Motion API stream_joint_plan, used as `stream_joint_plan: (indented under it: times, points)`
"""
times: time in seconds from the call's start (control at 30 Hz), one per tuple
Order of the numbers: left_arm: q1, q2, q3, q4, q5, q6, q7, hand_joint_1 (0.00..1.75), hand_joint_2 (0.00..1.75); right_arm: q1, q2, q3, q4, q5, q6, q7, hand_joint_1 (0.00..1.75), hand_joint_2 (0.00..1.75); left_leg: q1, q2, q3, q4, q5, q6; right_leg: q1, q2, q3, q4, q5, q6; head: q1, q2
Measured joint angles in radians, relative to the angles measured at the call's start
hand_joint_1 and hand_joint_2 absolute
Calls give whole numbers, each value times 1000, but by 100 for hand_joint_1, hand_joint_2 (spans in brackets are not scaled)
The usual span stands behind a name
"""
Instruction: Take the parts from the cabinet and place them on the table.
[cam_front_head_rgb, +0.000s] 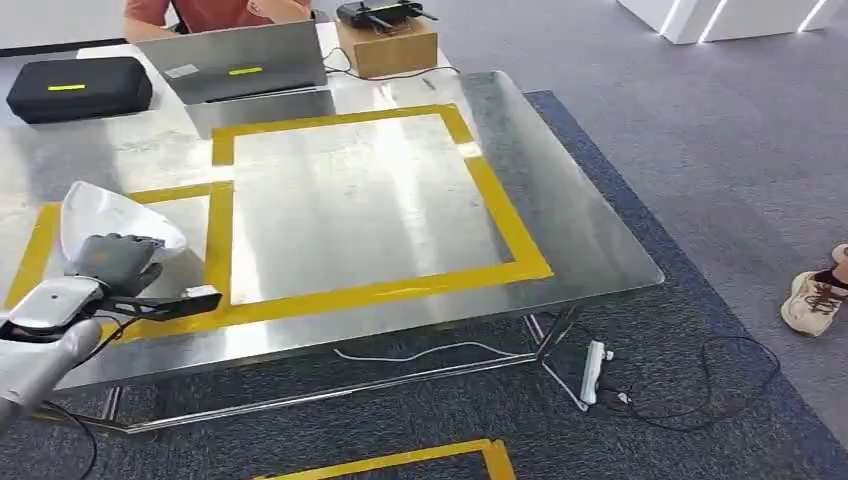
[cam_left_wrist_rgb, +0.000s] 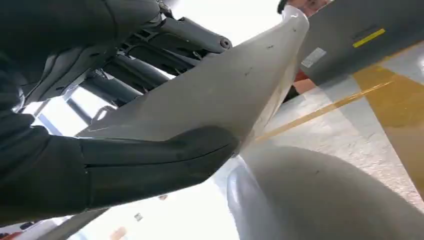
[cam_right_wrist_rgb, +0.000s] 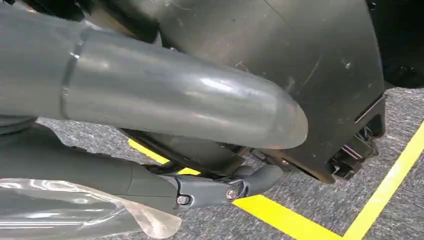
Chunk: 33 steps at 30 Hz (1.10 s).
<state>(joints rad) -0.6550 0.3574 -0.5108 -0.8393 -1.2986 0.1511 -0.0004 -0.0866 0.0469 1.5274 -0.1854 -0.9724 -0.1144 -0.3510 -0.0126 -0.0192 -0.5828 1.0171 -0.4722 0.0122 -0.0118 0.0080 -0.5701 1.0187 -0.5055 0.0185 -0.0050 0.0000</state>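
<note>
My left hand (cam_front_head_rgb: 115, 262) grips a white curved shell part (cam_front_head_rgb: 110, 215) just above the left end of the metal table (cam_front_head_rgb: 560, 215), inside a yellow-taped box. Close up, the white part (cam_left_wrist_rgb: 215, 95) sits between the thick thumb (cam_left_wrist_rgb: 150, 165) and the darker fingers (cam_left_wrist_rgb: 150, 65); its lower end is near the tabletop, and I cannot tell whether they touch. My right hand (cam_right_wrist_rgb: 200, 145) hangs over grey carpet crossed by yellow tape (cam_right_wrist_rgb: 280, 217), thumb and fingers stretched out with nothing between them.
A large yellow-taped rectangle (cam_front_head_rgb: 500, 215) marks the table's middle. At the far edge stand a grey laptop (cam_front_head_rgb: 240, 60), a black case (cam_front_head_rgb: 80, 88) and a cardboard box (cam_front_head_rgb: 385, 45), with a person seated behind. A power strip (cam_front_head_rgb: 595, 370) lies on the floor; a shoe (cam_front_head_rgb: 815, 300) at right.
</note>
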Motion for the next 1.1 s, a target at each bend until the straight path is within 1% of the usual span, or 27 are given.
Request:
stream_joint_plan:
  times: [0.2, 0.47, 0.6, 0.8, 0.83, 0.9, 0.97, 1.07, 1.1]
  points:
    - [-23, 0, -27, 23, 12, 12, 0, 0, 0, 0, 0, 0, 0, 0, 0, 0, 0, 0, 0, 0, 0, 0, 0, 0, 0, 0, 0, 0, 0, 0, 0, 0]
    - [-27, 0, -38, 28, 74, 53, -36, 0, 0, 0, 0, 0, 0, 0, 0, 0, 0, 0, 0, 0, 0, 0, 0, 0, 0, 0, 0, 0, 0, 0, 0, 0]
    - [-28, 0, -39, 28, 84, 68, -39, 0, 0, 0, 0, 0, 0, 0, 0, -1, 0, 0, 0, 0, 0, 0, 0, 0, 0, 0, 0, 0, 0, 0, 0, 0]
    - [-27, 0, -39, 27, 93, 124, -41, 0, 0, 0, 0, 0, 0, 0, 0, -2, 0, 0, 0, 0, 0, 0, 0, 0, 0, 0, 0, 0, 0, 0, 0, 0]
    - [-27, 0, -38, 27, 93, 135, -41, 0, 0, 1, 0, 0, 0, 0, 0, -3, 0, 0, -3, 0, -1, 4, -2, 2, -2, 0, 1, -3, 1, 1, 0, 0]
    - [-24, 0, -38, 26, 93, 154, -38, 0, 0, 1, 0, 0, 0, 0, 0, -5, 0, 0, -3, 0, -1, 4, -3, 4, -2, 0, 2, -3, 1, 2, 0, 0]
    - [-21, 0, -38, 23, 93, 161, -37, 0, 0, 1, 0, 0, 0, 0, 0, -5, 0, 0, -4, 0, -1, 5, -4, 6, -3, -1, 2, -3, 1, 4, 0, 0]
    - [-17, 0, -37, 19, 95, 171, -39, 0, 0, 1, 0, 0, 0, 0, -1, -6, 0, 0, -8, 0, -2, 9, -8, 13, -7, 0, 3, -4, 1, 10, 0, 0]
    - [-15, 2, -36, 16, 98, 178, -43, 0, 0, 1, 0, 0, 0, 0, -1, -7, 0, 0, -9, 0, -1, 9, -6, 16, -8, 0, 5, -7, 3, 14, -1, 0]
